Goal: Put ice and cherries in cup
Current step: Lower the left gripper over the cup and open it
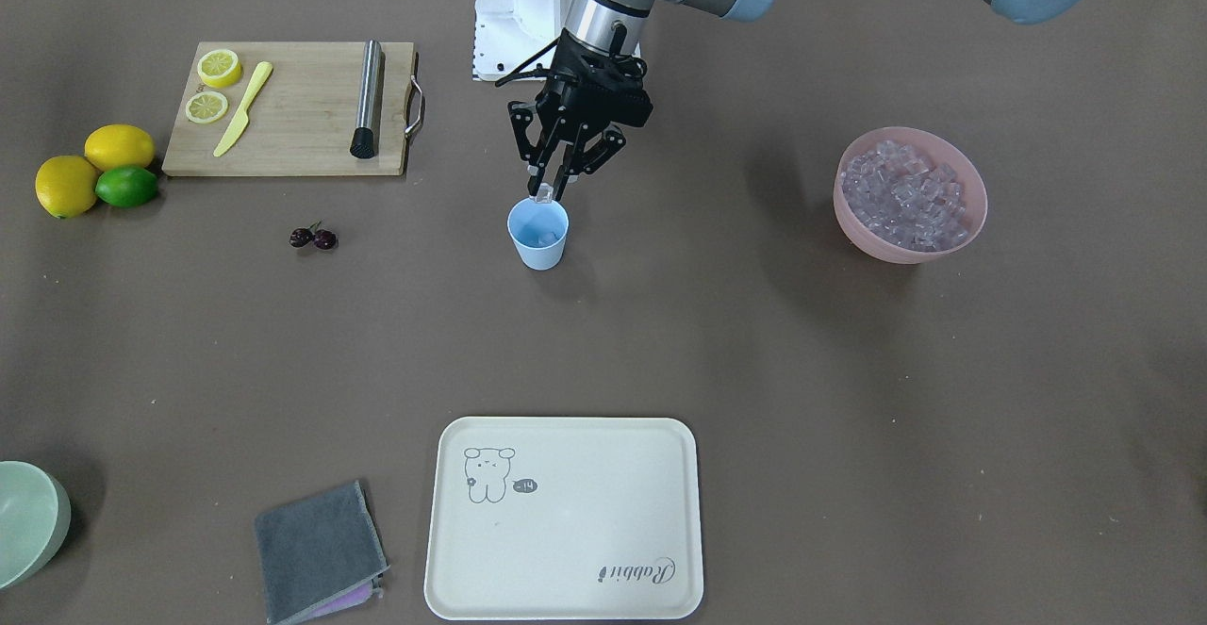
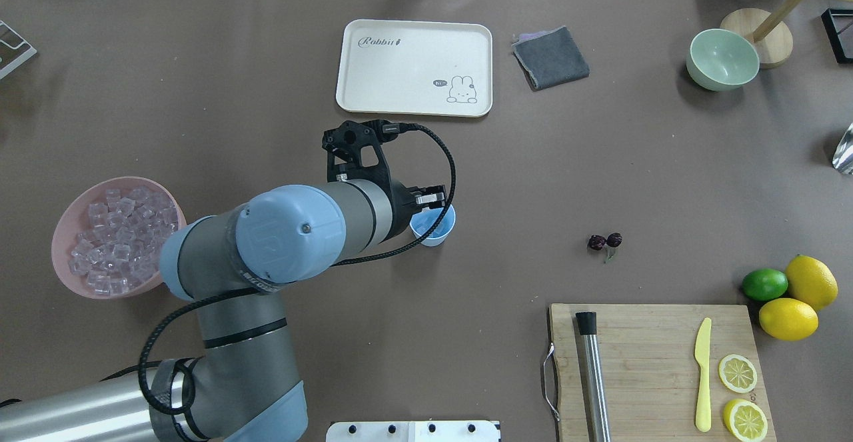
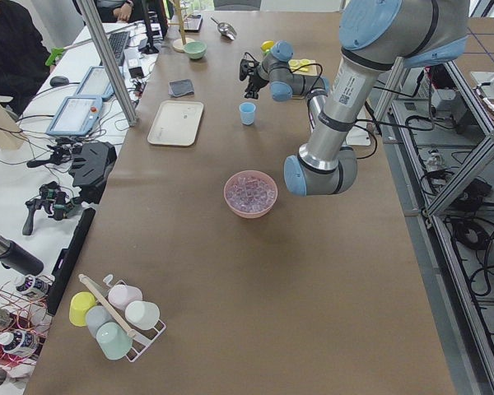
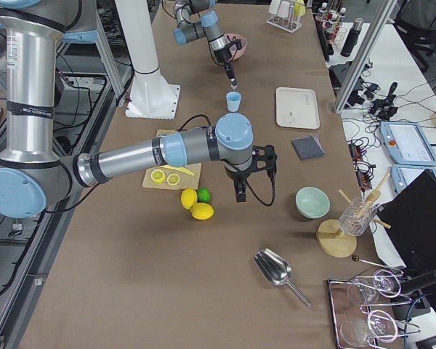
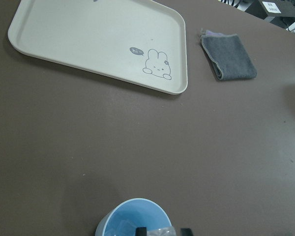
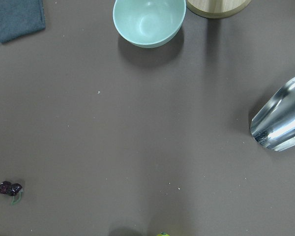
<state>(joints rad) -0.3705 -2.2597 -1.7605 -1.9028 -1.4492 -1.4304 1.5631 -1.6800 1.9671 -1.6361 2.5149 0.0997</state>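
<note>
The light blue cup (image 1: 538, 234) stands upright near the table's middle; it also shows in the overhead view (image 2: 434, 227). My left gripper (image 1: 547, 193) hangs just above its rim, shut on one clear ice cube (image 5: 161, 231). More ice (image 1: 905, 196) fills the pink bowl (image 1: 872, 240). The dark red cherries (image 1: 313, 238) lie on the table apart from the cup, and also show in the right wrist view (image 6: 10, 188). My right gripper (image 4: 240, 195) hovers over the table near the lemons. I cannot tell whether it is open.
A cream tray (image 1: 566, 521) and a grey cloth (image 1: 316, 550) lie beyond the cup. A cutting board (image 1: 292, 106) carries lemon slices, a yellow knife and a steel rod. Two lemons and a lime (image 1: 94, 172), a pale green bowl (image 1: 24, 521) and a metal scoop (image 6: 280, 120) are also about.
</note>
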